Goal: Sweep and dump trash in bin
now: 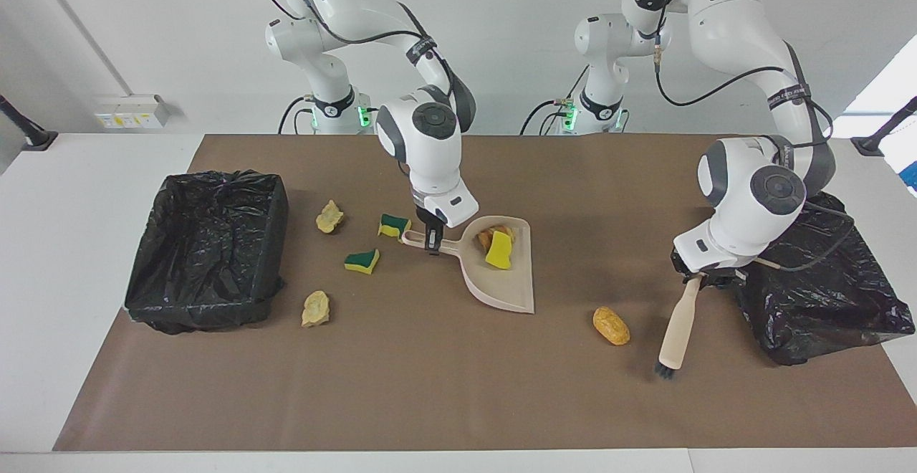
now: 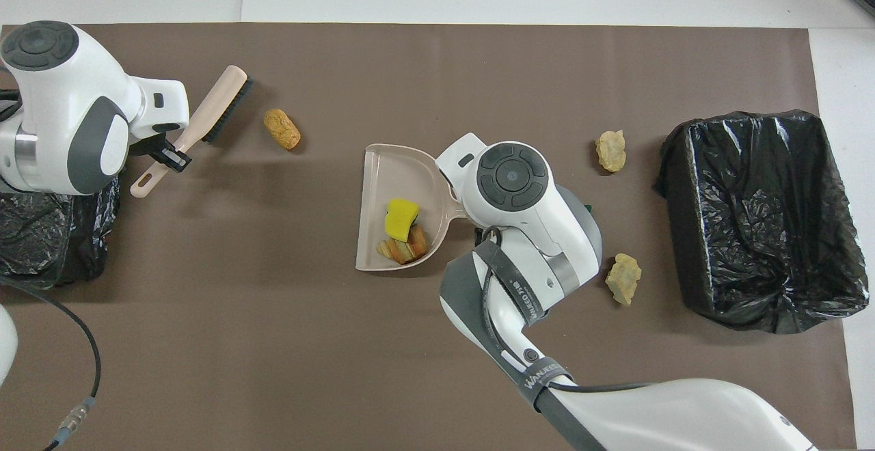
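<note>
Left hand (image 1: 698, 277): clamped on the handle of the hand brush (image 1: 676, 333), over the table at the left arm's end, beside that end's black bin (image 1: 824, 294). The brush slants down, bristles low; I judge this sets up a stroke toward the pan.
Right hand (image 1: 432, 239): closed on the dustpan (image 1: 501, 283) handle, pinning the pan flat with its open lip toward the brush, probably as a fixed target.
Trash in pan: a yellow sponge chunk (image 1: 500, 249) and an orange-brown piece (image 2: 403, 249) near the middle.
Loose trash: the orange-brown oval lump (image 1: 611, 325) lies about 10 o'clock from the bristles in the facing view. Two green-backed sponges (image 1: 362, 261) and two beige wads (image 1: 316, 308) lie between the pan handle and the second bin (image 1: 208, 244).
Facing view: shows both grips and both green-backed sponges.
Overhead view: the right arm hides those sponges, but the bristle row shows turned toward the oval lump.
</note>
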You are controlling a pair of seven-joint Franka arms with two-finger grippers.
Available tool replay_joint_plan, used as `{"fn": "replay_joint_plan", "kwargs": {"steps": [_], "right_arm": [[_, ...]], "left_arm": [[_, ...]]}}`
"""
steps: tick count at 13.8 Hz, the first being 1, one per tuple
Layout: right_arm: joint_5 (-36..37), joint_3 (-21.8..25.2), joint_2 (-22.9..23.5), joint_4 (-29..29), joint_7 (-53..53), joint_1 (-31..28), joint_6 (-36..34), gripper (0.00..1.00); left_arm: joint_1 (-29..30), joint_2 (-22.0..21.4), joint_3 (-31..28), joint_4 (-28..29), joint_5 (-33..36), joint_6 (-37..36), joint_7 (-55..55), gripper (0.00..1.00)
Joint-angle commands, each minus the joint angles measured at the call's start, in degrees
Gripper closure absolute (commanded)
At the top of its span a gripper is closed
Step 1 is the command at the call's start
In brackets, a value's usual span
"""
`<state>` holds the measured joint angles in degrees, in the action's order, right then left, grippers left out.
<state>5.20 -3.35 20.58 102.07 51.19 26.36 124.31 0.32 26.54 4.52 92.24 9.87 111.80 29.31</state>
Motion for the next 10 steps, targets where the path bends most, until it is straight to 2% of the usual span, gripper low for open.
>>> {"fn": "replay_joint_plan", "kwargs": {"steps": [1, 7, 10], "right_arm": [[-0.45, -0.52, -0.63, 0.94, 0.67, -0.52, 1.46, 1.0], [-0.54, -0.43, -0.63, 0.94, 0.58, -0.43, 1.2, 1.0], [-0.54, -0.52, -0.63, 0.85, -0.21, -0.35, 1.2, 1.0]], "left_arm": [[-1.02, -2.1, 0.75, 2.93, 1.03, -4.46, 1.1, 1.0], [-1.2, -9.31, 5.84, 14.7, 0.42, -5.36, -0.91, 1.0], [-1.2, -12.74, 10.76, 21.03, -0.37, -5.27, -8.18, 1.0]]}}
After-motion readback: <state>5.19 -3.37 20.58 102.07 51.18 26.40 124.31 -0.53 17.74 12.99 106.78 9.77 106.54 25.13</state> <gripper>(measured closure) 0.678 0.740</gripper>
